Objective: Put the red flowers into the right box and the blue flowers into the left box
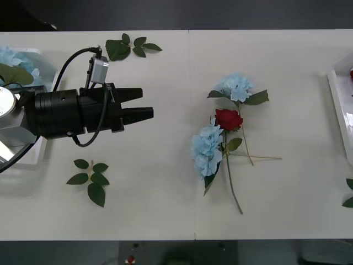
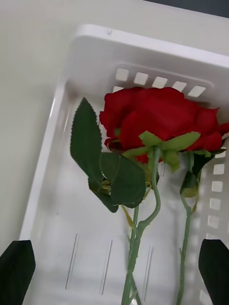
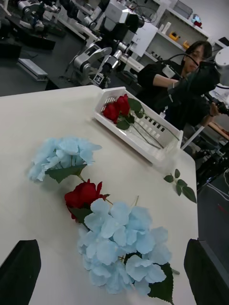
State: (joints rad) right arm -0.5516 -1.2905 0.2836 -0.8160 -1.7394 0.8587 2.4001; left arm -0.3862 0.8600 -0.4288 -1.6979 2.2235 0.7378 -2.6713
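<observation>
Two pale sky-blue artificial flower clusters [image 1: 208,152] and one deep-red artificial rose [image 1: 228,119] lie mid-table well ahead of the black left gripper [image 1: 144,105], stems running toward the table's near edge. That gripper hovers open and empty — beside the translucent ribbed tray [image 1: 33,63] holding a blue cluster. The right gripper [image 2: 114,271], fingers spread and holding nothing, hangs over the white plastic tray [image 2: 143,47] — red roses [image 2: 162,116] lie inside, stems toward the fingers.

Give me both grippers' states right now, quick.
Left gripper: open, holding nothing, above the table.
Right gripper: open, holding nothing, over the right box.
</observation>
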